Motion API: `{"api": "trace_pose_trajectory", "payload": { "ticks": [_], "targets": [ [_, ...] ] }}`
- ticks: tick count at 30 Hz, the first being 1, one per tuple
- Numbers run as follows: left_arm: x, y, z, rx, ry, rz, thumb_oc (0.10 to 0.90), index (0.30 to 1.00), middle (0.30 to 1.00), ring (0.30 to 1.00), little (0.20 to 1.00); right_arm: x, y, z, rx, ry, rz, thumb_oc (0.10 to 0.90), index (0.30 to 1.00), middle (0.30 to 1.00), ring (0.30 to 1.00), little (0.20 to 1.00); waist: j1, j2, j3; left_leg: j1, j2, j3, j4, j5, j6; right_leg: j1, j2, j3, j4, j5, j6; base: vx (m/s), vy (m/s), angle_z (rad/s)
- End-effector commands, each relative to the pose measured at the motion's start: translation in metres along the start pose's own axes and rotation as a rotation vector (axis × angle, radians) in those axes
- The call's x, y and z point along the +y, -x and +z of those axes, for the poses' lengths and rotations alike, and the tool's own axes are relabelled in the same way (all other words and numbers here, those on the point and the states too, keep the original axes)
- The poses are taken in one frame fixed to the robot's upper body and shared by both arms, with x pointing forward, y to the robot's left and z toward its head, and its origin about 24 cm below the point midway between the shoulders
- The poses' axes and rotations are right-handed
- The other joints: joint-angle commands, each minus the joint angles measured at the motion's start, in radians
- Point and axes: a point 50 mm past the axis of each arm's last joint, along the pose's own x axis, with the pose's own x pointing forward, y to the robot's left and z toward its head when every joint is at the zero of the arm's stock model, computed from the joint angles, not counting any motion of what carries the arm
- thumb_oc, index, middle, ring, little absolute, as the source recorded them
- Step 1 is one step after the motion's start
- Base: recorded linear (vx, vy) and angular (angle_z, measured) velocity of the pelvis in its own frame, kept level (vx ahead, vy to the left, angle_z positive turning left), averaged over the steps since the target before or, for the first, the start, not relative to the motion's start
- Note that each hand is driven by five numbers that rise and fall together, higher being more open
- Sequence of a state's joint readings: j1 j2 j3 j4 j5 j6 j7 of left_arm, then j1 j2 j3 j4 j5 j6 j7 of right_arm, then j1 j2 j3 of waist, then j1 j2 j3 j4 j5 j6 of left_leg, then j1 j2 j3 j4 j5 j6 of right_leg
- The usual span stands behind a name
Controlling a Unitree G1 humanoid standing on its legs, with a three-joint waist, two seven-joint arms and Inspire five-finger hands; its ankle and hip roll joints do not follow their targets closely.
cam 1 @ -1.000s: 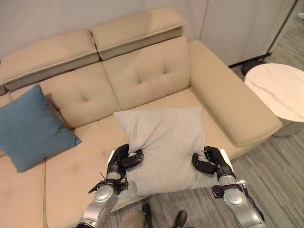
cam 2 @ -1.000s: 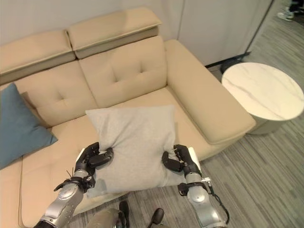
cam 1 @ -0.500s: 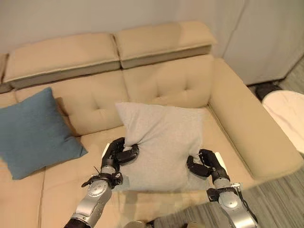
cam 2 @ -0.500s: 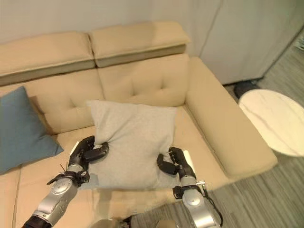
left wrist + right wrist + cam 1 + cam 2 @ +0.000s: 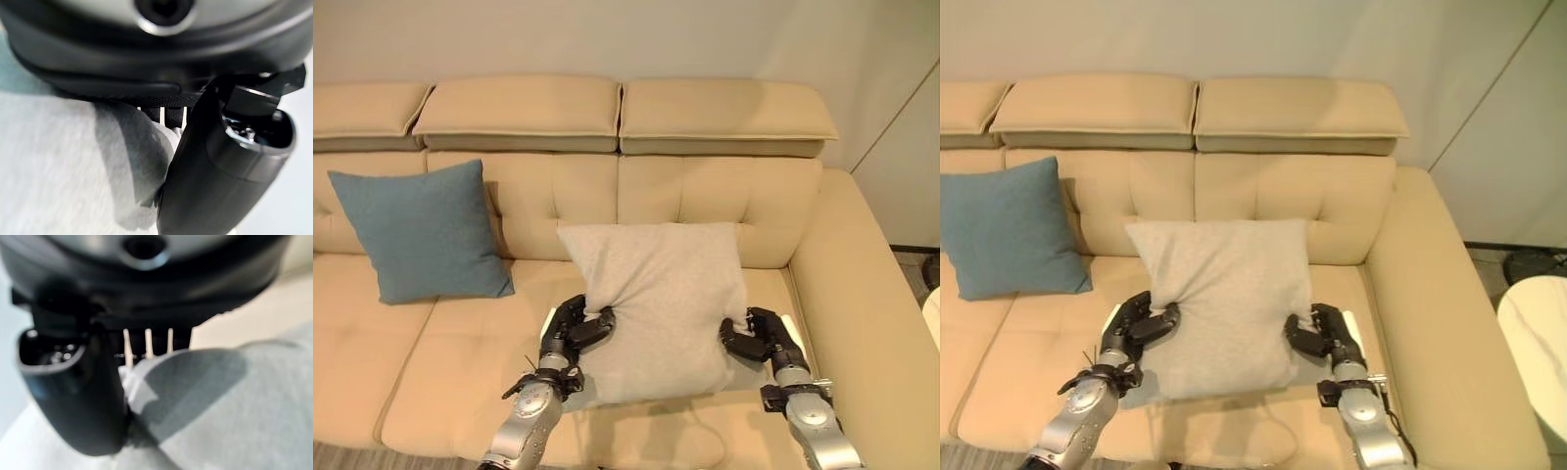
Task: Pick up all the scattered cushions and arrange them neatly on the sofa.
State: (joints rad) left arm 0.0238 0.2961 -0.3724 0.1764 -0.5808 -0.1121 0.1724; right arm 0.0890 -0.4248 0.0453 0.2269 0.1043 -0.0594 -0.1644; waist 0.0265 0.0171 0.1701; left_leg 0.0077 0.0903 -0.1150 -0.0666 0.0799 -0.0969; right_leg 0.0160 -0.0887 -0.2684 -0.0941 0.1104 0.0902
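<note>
Grey cushion [image 5: 656, 304] is held upright over the seat of the beige sofa [image 5: 724, 191], gripped on both side edges. Its top edge stands in front of the tufted backrest; its lower edge hangs just above the seat near the front. I cannot tell whether the lower corners touch the seat.

Left robot hand [image 5: 574, 328]: fingers curled round the cushion's left edge, thumb pressed in from the front, fabric bunched into a fold at the grip. The left wrist view confirms this: the thumb [image 5: 215, 176] is clamped against grey cloth, which creases under it.

Right robot hand [image 5: 759, 340]: fingers curled round the cushion's right edge, low down near the bottom corner. In the right wrist view the thumb [image 5: 78, 396] pinches a fold of the grey fabric against the fingers.

Both hands sit at about the same height, so the cushion hangs level, with a slight inward pull at each grip.

Blue cushion [image 5: 421, 230] leans upright against the backrest on the sofa's left section, resting on the seat, well apart from the grey cushion.

Three padded headrests run along the sofa top. The right armrest [image 5: 876, 333] lies just beside the right robot hand. The edge of a white round side table [image 5: 1538, 343] shows past the armrest on the right.
</note>
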Motion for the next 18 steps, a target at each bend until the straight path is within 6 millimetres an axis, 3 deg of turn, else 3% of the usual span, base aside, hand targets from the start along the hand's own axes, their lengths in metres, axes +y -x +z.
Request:
{"api": "trace_pose_trajectory", "payload": {
  "ticks": [1, 3, 4, 9, 10, 14, 18],
  "targets": [
    [-0.049, -0.015, 0.088, -0.431, 0.019, -0.241, 0.400, 0.300, 0.300, 0.300, 0.300, -0.012, -0.008, 0.078, -0.408, -0.123, -0.059, 0.400, 0.300, 0.300, 0.300, 0.300, -0.036, -0.025, -0.063, -0.073, -0.002, 0.208, 0.093, -0.087, 0.016, 0.032, -0.048, -0.039, 0.007, -0.126, 0.051, -0.09, -0.058, 0.53],
    [-0.049, -0.015, 0.088, -0.432, 0.019, -0.241, 0.400, 0.300, 0.300, 0.300, 0.300, -0.012, -0.008, 0.078, -0.408, -0.123, -0.059, 0.400, 0.300, 0.300, 0.300, 0.300, -0.036, -0.024, -0.065, -0.075, -0.001, 0.208, 0.093, -0.087, 0.016, 0.030, -0.048, -0.039, 0.007, -0.126, 0.050, -0.02, -0.013, 0.41],
    [-0.051, -0.016, 0.089, -0.433, 0.020, -0.240, 0.400, 0.300, 0.300, 0.300, 0.300, -0.014, -0.008, 0.081, -0.418, -0.122, -0.069, 0.400, 0.300, 0.300, 0.300, 0.300, -0.054, -0.009, -0.068, -0.064, 0.008, 0.258, 0.053, -0.076, 0.019, 0.018, -0.040, -0.050, 0.007, -0.128, 0.052, 0.02, 0.016, 0.43],
    [-0.055, -0.021, 0.098, -0.468, -0.048, -0.237, 0.400, 0.300, 0.300, 0.300, 0.300, -0.008, -0.012, 0.092, -0.455, -0.112, -0.062, 0.400, 0.300, 0.300, 0.300, 0.300, -0.073, 0.002, -0.067, -0.082, 0.014, 0.275, -0.020, -0.043, 0.020, -0.059, -0.038, -0.023, 0.007, -0.098, 0.067, -0.05, 0.039, -0.05],
    [-0.059, -0.023, 0.107, -0.508, -0.087, -0.238, 0.400, 0.300, 0.300, 0.300, 0.300, 0.000, -0.013, 0.104, -0.504, -0.117, -0.060, 0.400, 0.300, 0.300, 0.300, 0.300, -0.083, 0.005, -0.060, -0.116, 0.022, 0.290, -0.021, -0.042, 0.021, -0.116, -0.038, -0.006, 0.007, -0.082, 0.075, -0.14, 0.055, -0.19],
    [-0.063, -0.027, 0.122, -0.569, -0.117, -0.234, 0.400, 0.300, 0.300, 0.300, 0.300, 0.006, -0.015, 0.121, -0.572, -0.114, -0.079, 0.400, 0.300, 0.300, 0.300, 0.300, -0.087, 0.003, -0.059, -0.192, 0.036, 0.300, -0.021, -0.024, 0.016, -0.211, -0.031, 0.021, 0.007, -0.063, 0.079, -0.14, 0.035, -0.30],
    [-0.084, -0.036, 0.154, -0.698, -0.134, -0.254, 0.400, 0.300, 0.300, 0.300, 0.300, 0.008, -0.020, 0.159, -0.717, -0.110, -0.147, 0.400, 0.300, 0.300, 0.300, 0.300, -0.098, 0.003, -0.055, -0.314, 0.025, 0.288, -0.021, -0.001, 0.015, -0.333, -0.047, 0.034, 0.007, -0.025, 0.083, -0.10, 0.059, -0.02]
  ]
}}
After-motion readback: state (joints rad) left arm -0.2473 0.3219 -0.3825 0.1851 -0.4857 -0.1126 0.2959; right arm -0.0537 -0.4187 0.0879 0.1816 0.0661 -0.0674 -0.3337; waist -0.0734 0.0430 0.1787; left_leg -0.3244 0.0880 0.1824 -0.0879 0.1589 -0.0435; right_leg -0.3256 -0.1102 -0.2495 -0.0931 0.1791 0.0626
